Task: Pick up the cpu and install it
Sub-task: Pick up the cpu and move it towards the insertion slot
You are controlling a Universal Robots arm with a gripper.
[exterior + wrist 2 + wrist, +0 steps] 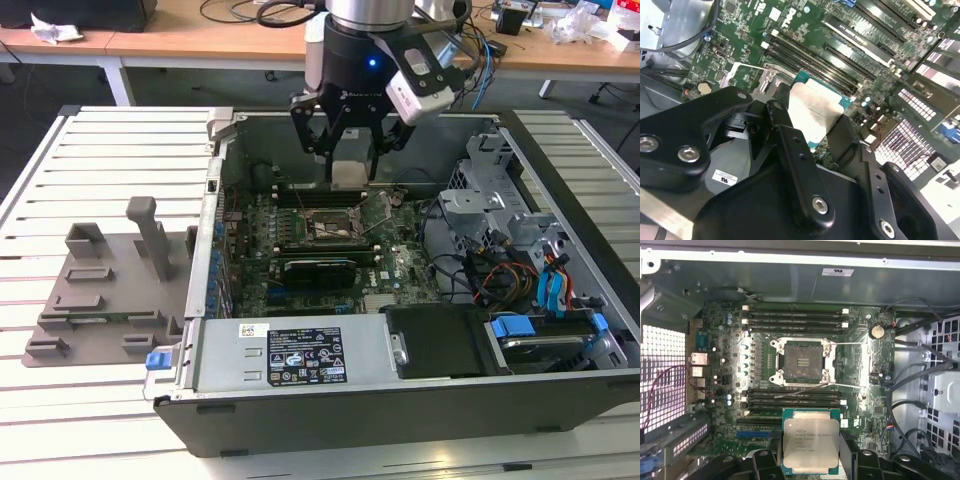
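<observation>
The cpu (348, 176), a flat square chip with a shiny silver top, hangs in the air inside the open computer case, with my gripper (348, 170) shut on its two side edges. In both wrist views the cpu (811, 444) (816, 112) sits between the black fingers (765, 462) (782, 125). The motherboard socket (328, 228) (802, 362) lies open below, its metal frame lifted and its dark centre bare. The chip hovers above the memory slots (792, 399) beside the socket, off to one side of it.
A grey plastic tray (110, 290) lies on the slatted table at the exterior view's left. The case walls (300, 355) surround the board. A drive cage with cables (500, 250) fills the case at the exterior view's right, next to a black box (440, 340).
</observation>
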